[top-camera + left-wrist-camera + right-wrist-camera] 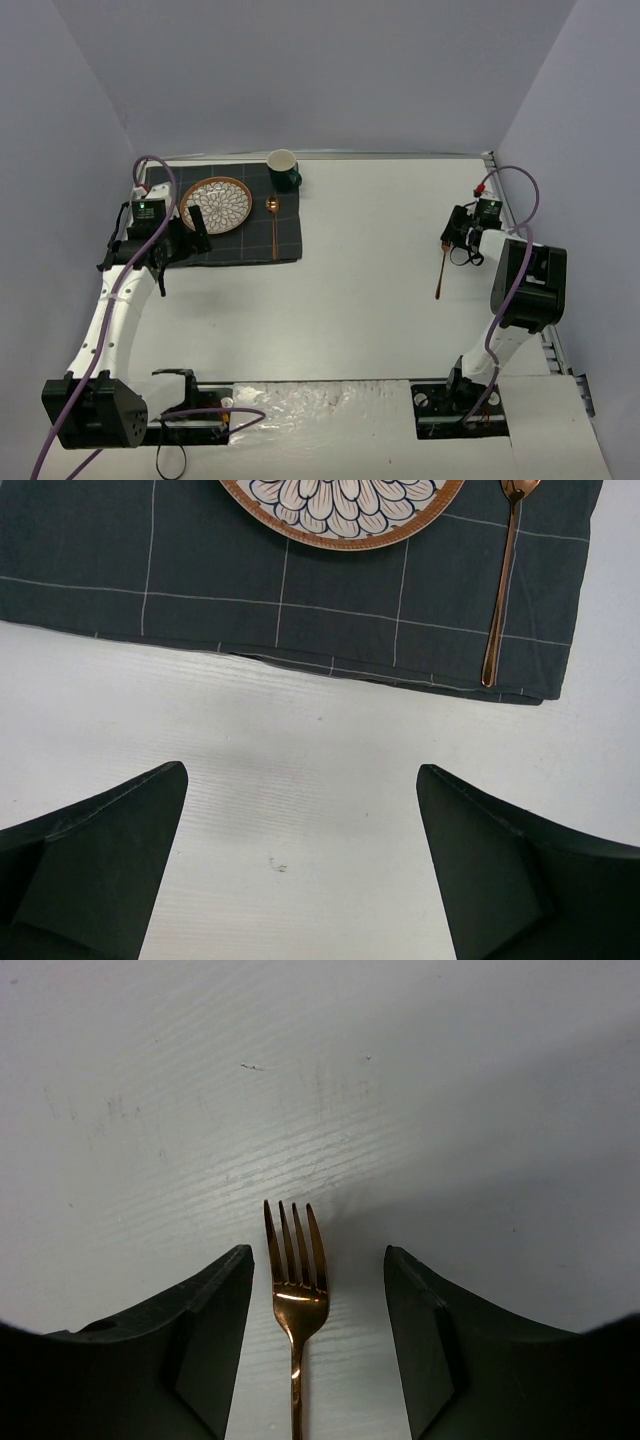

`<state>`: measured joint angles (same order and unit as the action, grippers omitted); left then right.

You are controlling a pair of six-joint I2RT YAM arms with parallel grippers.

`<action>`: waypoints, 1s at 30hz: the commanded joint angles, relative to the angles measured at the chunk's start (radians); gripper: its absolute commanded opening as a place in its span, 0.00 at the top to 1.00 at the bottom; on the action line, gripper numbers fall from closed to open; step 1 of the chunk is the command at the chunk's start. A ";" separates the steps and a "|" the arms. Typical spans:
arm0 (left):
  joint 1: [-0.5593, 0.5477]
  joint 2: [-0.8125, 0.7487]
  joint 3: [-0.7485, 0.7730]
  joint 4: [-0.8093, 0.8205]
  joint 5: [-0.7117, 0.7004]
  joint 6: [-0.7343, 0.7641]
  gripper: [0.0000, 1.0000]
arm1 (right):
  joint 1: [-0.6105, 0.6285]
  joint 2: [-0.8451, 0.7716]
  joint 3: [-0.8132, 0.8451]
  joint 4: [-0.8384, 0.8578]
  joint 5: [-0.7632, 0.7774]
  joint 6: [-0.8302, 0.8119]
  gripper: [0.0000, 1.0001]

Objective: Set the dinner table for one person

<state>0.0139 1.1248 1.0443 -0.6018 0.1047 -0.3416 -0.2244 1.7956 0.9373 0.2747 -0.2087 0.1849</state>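
Four-tined glossy copper fork (297,1302), untouched between spread right fingers (205,1350), left fingers (100,870) spread wide

The mat (260,245) is lying on the desk (350,300) toward its ten o'clock corner. The plate (220,203) is sitting on the mat, and the spoon (274,225) is lying on the mat at the plate's three o'clock. The cup (283,170) is standing at the mat's one o'clock corner, at the spoon's twelve o'clock. The fork (441,272) is lying on bare desk toward three o'clock, well apart from the mat, tines pointing to twelve o'clock. The right end effector (318,1260) is straddling the tines without touching. The left end effector (302,770) is hanging at the plate's seven o'clock.
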 commanded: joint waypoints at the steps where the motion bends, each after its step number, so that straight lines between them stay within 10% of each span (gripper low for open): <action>1: -0.003 -0.005 0.019 0.027 0.006 0.000 0.03 | -0.008 0.037 0.022 0.052 -0.046 -0.058 0.49; 30: -0.003 0.000 0.017 0.028 0.016 -0.002 0.03 | -0.009 0.093 0.043 -0.039 -0.160 -0.137 0.72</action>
<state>0.0139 1.1259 1.0443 -0.6018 0.1120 -0.3420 -0.2306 1.8633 0.9768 0.3319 -0.3468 0.0570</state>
